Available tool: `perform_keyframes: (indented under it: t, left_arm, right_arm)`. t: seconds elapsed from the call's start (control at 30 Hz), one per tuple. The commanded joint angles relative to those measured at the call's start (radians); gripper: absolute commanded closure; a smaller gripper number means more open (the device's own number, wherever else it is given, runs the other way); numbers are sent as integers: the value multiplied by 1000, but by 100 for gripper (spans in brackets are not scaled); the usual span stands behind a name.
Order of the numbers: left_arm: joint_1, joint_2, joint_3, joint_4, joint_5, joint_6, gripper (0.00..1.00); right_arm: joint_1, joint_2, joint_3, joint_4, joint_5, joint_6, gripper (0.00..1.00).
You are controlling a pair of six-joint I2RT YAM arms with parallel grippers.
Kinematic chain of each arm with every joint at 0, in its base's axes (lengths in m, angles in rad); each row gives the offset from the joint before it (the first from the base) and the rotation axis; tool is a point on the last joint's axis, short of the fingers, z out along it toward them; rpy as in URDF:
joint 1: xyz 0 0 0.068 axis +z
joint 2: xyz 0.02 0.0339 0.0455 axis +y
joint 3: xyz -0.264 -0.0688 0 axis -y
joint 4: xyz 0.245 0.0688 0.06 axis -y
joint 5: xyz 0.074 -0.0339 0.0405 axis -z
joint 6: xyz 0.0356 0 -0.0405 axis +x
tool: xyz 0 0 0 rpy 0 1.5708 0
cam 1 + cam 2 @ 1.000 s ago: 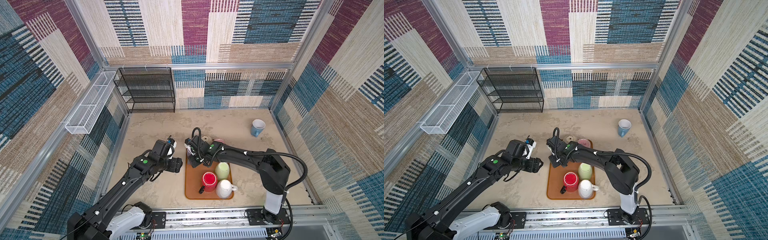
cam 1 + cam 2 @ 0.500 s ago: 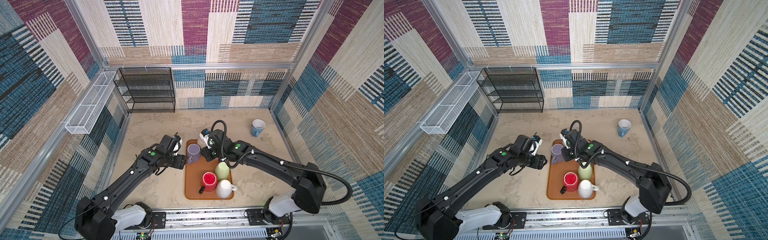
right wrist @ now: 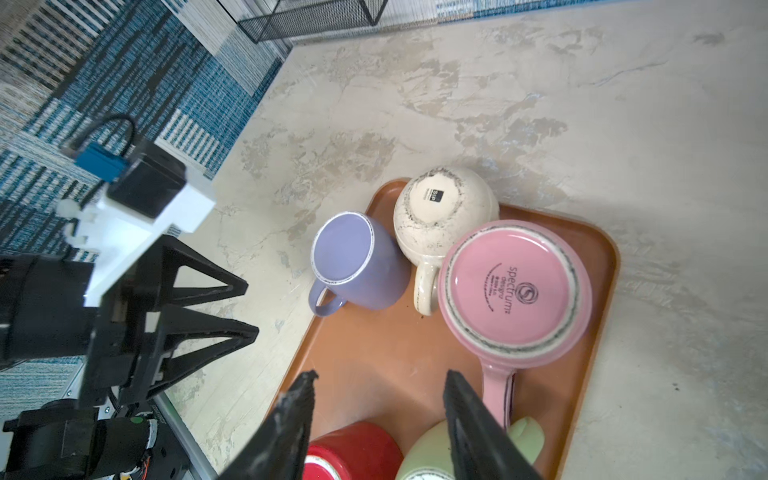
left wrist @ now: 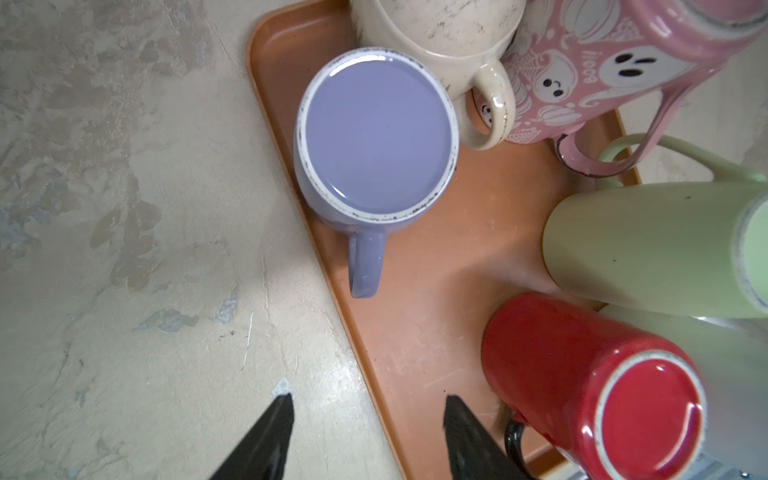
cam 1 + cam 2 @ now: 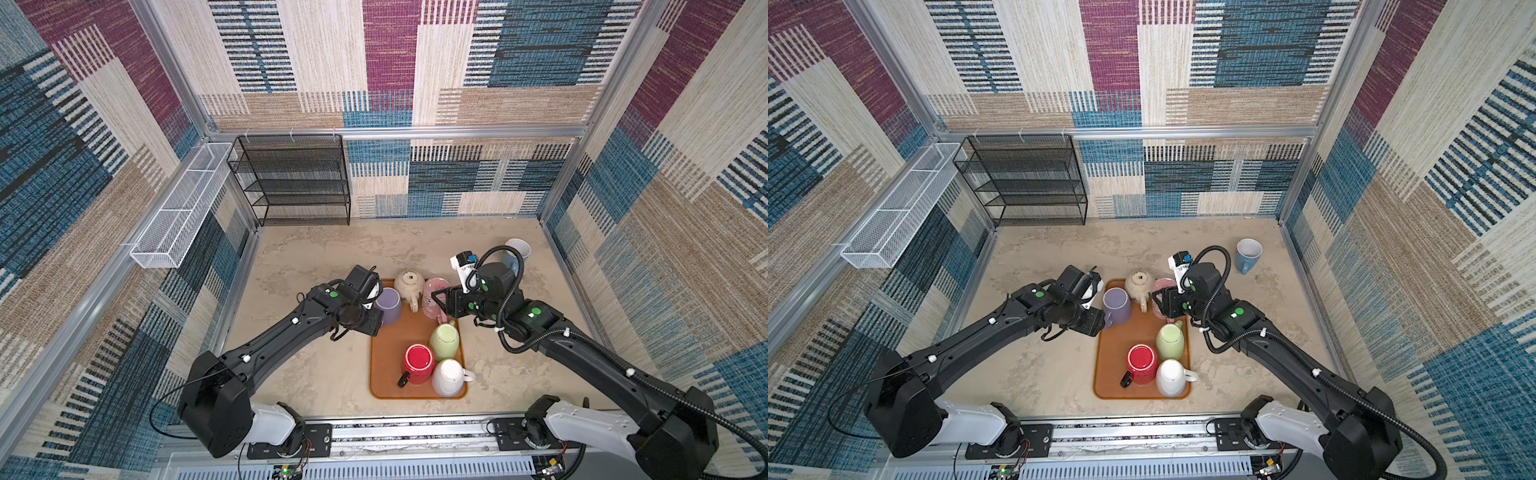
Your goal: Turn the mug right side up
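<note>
The lavender ceramic mug stands upside down, its flat unglazed-ringed base facing up, on the far left corner of the orange-brown plastic tray. Its handle points toward the left arm. From these angles it is hard to say whether the handle reaches out past the tray's rim. Its body sits just beside, possibly touching, a cream speckled round mug, also base up.

The left gripper is low by the tray's left edge, aimed at the lavender handle but apart from it. Its jaws stand moderately parted with nothing between them. The right gripper hangs over the tray's right side, jaws likewise parted and empty, with one finger just beside the handle of an inverted pink ghost-patterned mug.

Nearer the robot's base on the tray, a pale green mug, a red mug with a black handle and a white mug crowd together. Well apart, on the beige mottled tabletop by the right wall, a blue mug stands mouth up. A black wire shelf rack stands at the back wall.
</note>
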Motion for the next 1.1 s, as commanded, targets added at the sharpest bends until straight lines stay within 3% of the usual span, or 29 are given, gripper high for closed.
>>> perform_keyframes:
  t: [0.0, 0.57, 1.07]
  left_arm:
    - [-6, 40, 24, -6, -20, -6, 39]
    - [-19, 229, 118, 11, -14, -5, 51]
    - [-19, 304, 157, 22, -29, 5, 64]
  right_arm:
    - [-25, -25, -20, 56, -29, 15, 43]
    - [-63, -19, -62, 89, -67, -9, 41]
    - [-71, 0, -51, 91, -72, -37, 42]
